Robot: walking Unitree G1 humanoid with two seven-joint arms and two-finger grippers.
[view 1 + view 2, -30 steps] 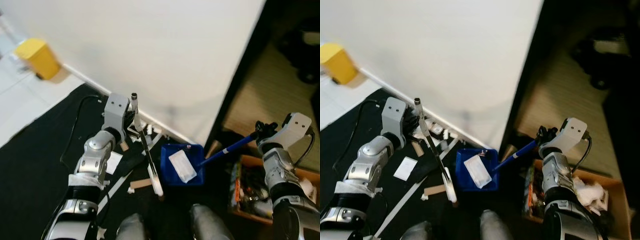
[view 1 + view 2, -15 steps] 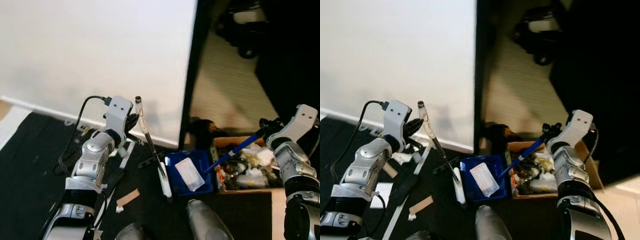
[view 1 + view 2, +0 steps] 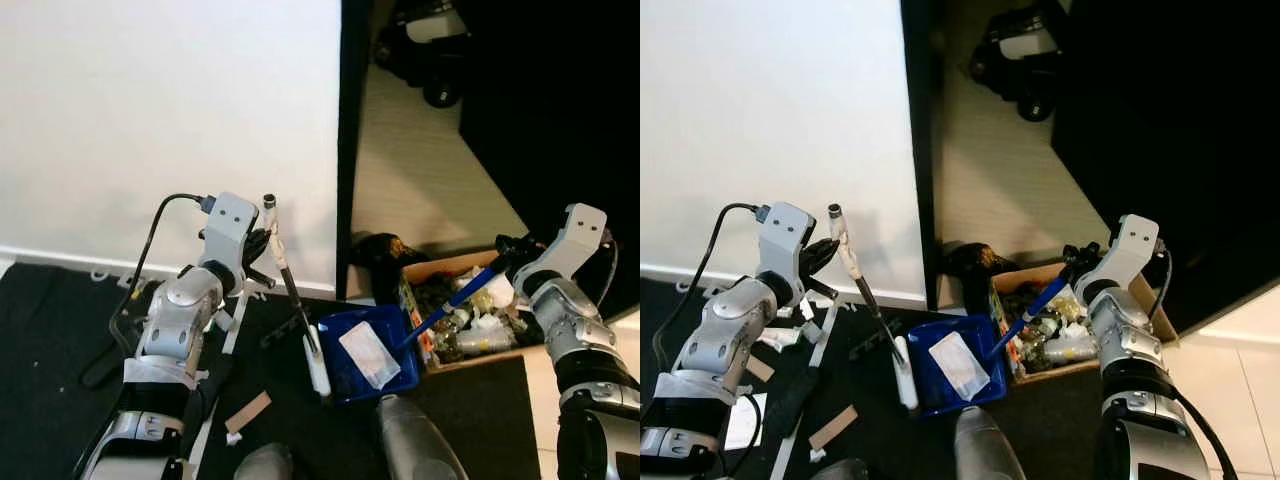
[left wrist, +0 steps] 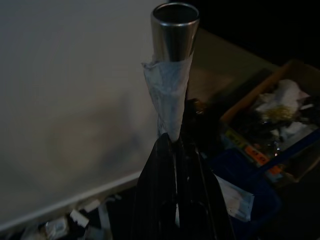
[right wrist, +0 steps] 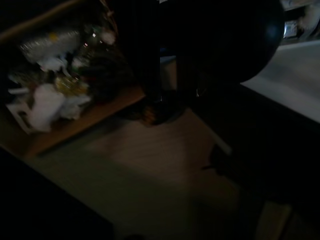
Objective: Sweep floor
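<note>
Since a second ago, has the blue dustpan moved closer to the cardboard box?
Yes. The blue dustpan has closed its gap to the cardboard box and now sits right beside it, handle over the rubbish.

It looked like a room in a home, in the middle of a clean-up. A plain white wall (image 3: 170, 110) with a white skirting board (image 3: 70, 262) met a dark floor mat (image 3: 50, 370) strewn with scraps of paper and cardboard (image 3: 247, 411). Beside a dark door edge (image 3: 347, 140), pale wood-look flooring (image 3: 420, 170) led off into a dim space. A cardboard box (image 3: 470, 320) crammed with household rubbish sat on the floor.
</note>
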